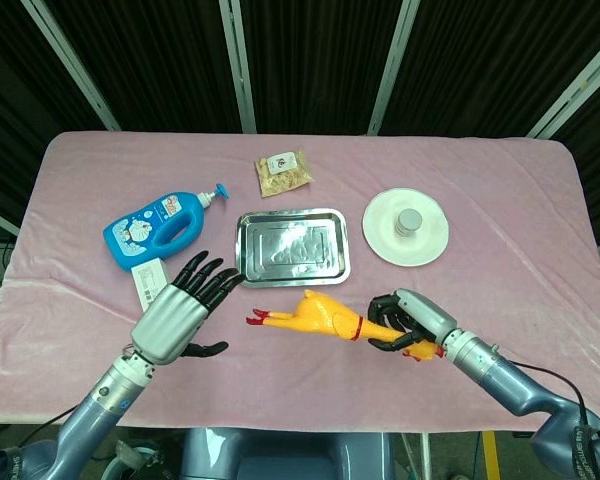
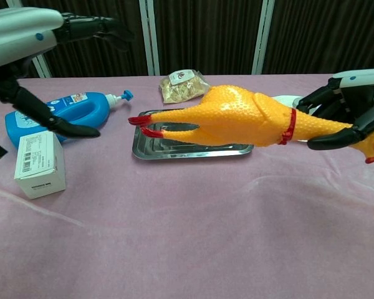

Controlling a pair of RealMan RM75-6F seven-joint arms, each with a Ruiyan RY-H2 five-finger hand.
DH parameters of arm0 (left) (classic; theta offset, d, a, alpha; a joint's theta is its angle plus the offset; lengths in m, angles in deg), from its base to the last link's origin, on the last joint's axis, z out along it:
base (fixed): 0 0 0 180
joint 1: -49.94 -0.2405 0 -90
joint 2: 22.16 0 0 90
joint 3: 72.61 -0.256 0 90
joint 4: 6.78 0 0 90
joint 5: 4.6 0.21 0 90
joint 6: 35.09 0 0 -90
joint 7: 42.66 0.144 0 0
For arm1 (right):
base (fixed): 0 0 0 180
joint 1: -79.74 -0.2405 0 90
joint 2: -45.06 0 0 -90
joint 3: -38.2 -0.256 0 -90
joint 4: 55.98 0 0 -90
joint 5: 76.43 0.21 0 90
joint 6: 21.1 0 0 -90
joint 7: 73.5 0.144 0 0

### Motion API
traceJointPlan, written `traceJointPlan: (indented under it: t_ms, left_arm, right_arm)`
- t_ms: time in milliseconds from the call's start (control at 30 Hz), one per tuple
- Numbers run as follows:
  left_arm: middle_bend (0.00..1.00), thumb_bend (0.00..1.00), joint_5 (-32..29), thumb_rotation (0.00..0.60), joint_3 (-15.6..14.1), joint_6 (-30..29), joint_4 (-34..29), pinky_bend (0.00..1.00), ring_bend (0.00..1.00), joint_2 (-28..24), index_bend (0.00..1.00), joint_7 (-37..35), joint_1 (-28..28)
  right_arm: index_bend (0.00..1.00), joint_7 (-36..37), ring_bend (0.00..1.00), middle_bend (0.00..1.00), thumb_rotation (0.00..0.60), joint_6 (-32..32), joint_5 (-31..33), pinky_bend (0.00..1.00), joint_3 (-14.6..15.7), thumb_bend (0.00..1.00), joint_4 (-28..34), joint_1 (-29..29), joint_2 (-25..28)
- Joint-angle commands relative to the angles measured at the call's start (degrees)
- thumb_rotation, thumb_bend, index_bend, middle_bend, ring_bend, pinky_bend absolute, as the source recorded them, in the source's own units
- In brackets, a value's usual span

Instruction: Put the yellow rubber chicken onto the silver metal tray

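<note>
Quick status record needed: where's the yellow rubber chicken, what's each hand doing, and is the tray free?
chicken: yellow rubber chicken lifted off the pink cloth, red feet pointing toward left hand
right hand: right hand grips the chicken's neck end
left hand: left hand holds nothing, fingers spread, near the chicken's feet
tray: silver metal tray holds nothing
chicken on tray: not yet
</note>
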State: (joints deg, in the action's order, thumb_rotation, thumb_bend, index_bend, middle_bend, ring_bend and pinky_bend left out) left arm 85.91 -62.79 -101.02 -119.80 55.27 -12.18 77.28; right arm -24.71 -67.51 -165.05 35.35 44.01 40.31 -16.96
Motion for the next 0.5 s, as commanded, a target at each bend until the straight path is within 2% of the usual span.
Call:
traceJointPlan:
  t_ms: [33,267,500]
  left_arm:
    - [0.13,0.01,-2.93,0.6,1.75,1.28,0.47,0.04,0.07,4.19,0.1,2.59,2.47]
    - [0.13,0.01,-8.5,0.6,4.1,3.45,2.46,0.04,0.07,10.51,0.11,4.89,6.44]
    - [0.14,0.01,-12.72,0.6,4.79,5.03,4.15,0.04,0.07,15.12,0.12,6.28,9.62]
  right_arm:
    - [1.0,-0.91,0.81,0.8,0.6,0.64,0.86,0.97,-0.4,0.45,0.86,-0.56,-0.26]
    - [1.0,-2.41,0.81,0.8,0.6,1.05,1.82,0.97,-0.76,0.45,2.46,-1.08,-0.64]
    - [1.0,-4.06,0.81,0.8,0.6,1.43,2.92,0.97,-1.37,0.46,4.04,-1.65,-0.7]
